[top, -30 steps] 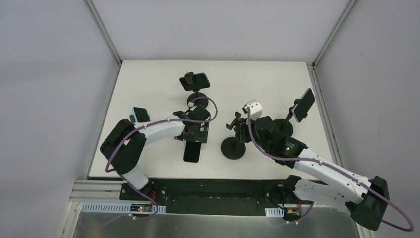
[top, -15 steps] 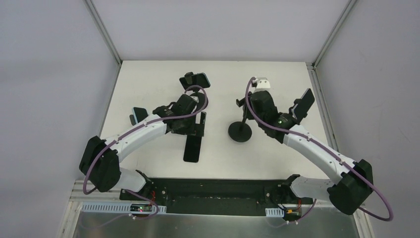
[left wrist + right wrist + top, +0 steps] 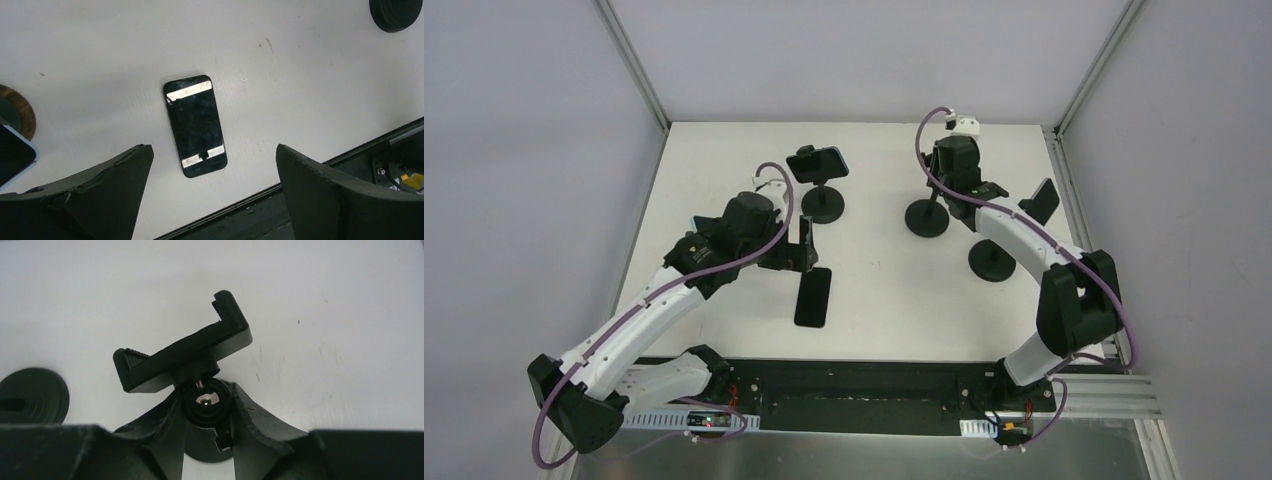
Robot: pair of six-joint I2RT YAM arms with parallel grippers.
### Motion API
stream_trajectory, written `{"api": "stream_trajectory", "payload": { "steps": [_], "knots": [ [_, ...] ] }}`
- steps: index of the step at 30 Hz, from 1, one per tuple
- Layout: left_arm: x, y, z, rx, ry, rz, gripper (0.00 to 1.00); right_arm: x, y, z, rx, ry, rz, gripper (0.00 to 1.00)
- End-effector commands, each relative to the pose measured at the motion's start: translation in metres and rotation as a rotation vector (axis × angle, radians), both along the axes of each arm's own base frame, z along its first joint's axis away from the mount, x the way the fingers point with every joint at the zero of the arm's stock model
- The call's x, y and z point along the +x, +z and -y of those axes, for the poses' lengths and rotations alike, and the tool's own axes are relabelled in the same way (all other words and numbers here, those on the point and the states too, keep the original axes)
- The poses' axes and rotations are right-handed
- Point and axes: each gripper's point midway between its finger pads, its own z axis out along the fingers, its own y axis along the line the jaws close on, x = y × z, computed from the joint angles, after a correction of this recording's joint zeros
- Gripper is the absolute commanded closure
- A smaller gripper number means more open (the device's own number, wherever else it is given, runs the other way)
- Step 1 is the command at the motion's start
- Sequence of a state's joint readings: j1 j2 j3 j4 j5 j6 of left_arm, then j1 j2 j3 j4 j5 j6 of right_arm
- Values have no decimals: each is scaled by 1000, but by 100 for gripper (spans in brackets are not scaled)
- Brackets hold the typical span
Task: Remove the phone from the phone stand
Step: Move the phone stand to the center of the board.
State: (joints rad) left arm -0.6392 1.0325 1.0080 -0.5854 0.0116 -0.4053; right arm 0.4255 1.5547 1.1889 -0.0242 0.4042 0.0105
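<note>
Black phone (image 3: 813,297) lies flat on the white worktop (image 3: 724,170), lower centre of the top view, off any stand; left hand (image 3: 212,150) hangs above it, jaws spread wide, holding nothing. Right hand (image 3: 206,407) is pinched on the ball-joint neck of an empty phone stand (image 3: 185,347), upper right of centre in the top view.

Place: a robot test lab.
Enclosure: plain pale walls (image 3: 524,150) and metal frame posts (image 3: 632,62) box in a white worktop (image 3: 874,290).
Rig: cabled left arm (image 3: 639,315) and right arm (image 3: 1024,235), bolted at its near edge.
</note>
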Motion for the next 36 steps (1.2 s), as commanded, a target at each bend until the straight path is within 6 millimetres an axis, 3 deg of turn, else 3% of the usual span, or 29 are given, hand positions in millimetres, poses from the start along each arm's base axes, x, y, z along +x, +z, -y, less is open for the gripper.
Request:
{"api": "stream_trajectory", "payload": {
  "steps": [1, 4, 6, 8, 9, 10, 12, 17, 24, 26, 36],
  "knots": [
    [0, 9, -32, 42, 104, 87, 1, 39, 54, -10, 43, 11, 204, 100],
    [-2, 13, -44, 50, 145, 131, 1, 42, 39, -12, 62, 23, 173, 97],
    [-2, 13, -51, 70, 152, 152, 1, 39, 33, -17, 74, 50, 157, 83],
    [-3, 11, -55, 88, 157, 161, 1, 36, 32, -22, 91, 81, 151, 60],
    [-3, 10, -56, 93, 155, 162, 1, 34, 31, -24, 97, 94, 145, 40],
    [-4, 10, -56, 92, 155, 164, 1, 32, 31, -25, 98, 103, 136, 26],
    [-4, 10, -56, 89, 152, 164, 1, 26, 31, -28, 99, 129, 113, 14],
    [-1, 12, -55, 99, 152, 166, 1, 4, 46, -28, 121, 171, 85, 10],
    [0, 19, -56, 98, 147, 188, 1, -42, 91, -13, 190, 142, 63, 10],
    [0, 21, -57, 105, 141, 200, 1, -58, 105, -4, 204, 110, 36, 10],
    [7, 20, -61, 164, 137, 208, 1, -156, 129, 35, 315, -17, -156, 1]
  ]
}}
